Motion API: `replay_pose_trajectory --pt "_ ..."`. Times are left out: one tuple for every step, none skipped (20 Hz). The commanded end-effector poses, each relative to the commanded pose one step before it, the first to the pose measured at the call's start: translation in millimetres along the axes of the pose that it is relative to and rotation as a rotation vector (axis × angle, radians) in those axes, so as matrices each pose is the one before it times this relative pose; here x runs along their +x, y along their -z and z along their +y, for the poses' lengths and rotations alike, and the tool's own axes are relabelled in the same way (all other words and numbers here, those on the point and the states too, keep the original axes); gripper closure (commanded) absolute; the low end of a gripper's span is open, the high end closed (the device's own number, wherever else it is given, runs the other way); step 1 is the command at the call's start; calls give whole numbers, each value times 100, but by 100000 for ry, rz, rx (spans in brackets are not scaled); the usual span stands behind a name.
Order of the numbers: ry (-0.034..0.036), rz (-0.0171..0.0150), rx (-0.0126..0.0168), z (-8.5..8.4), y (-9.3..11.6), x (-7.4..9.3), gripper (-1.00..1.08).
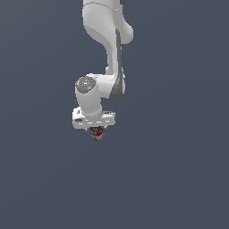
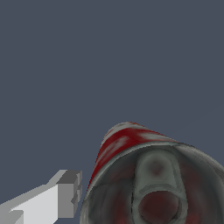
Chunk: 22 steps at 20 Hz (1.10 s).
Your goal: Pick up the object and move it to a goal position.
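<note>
A red-and-white can filled much of the wrist view, its dark grey round end turned toward the camera, where a pull-tab shape and an oval recess showed in the lid. The label's red and white bands ran along the cylinder's side, away from the lens. One pale gripper finger, tipped with a grey pad, stood just beside the can; whether they touched could not be made out. Behind lay plain slate-blue ground.

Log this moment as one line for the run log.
arm: Panda | gripper: shut on can | can: red-white, held at fingertips | one finger visible in wrist view
</note>
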<state>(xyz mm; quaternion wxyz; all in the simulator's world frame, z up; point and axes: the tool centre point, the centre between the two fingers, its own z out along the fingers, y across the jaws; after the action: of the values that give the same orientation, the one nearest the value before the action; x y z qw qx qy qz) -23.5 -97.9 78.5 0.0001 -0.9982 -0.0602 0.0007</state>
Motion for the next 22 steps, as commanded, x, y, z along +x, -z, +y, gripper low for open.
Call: replay_pose_trajectory --pt "13 149 -42 23 -110 75 108" --pt "0 0 0 0 0 0 108" --pt "0 0 0 0 0 0 108" --pt "0 0 0 0 0 0 108" --pt "0 0 0 0 0 0 108" --pt "0 0 0 0 0 0 108" --pt "0 0 0 0 0 0 108" --pt "0 0 0 0 0 0 108" --pt "0 0 0 0 0 0 108" --pt "0 0 0 0 0 0 108" --pt "-85 -42 -23 60 77 -48 108" --pt "0 0 0 -25 31 13 108" --pt "0 0 0 -74 94 38 108" --pt "0 0 0 -123 156 64 108" --pt "0 0 0 -171 217 89 108" --pt "0 0 0 -219 278 115 108" --pt "0 0 0 -265 337 139 108" --pt "0 0 0 -311 396 164 108" --pt "0 0 0 -355 452 187 108" --pt "0 0 0 -398 508 211 108" --pt "0 0 0 -440 561 234 108" --pt "17 -3 -67 -497 621 259 108"
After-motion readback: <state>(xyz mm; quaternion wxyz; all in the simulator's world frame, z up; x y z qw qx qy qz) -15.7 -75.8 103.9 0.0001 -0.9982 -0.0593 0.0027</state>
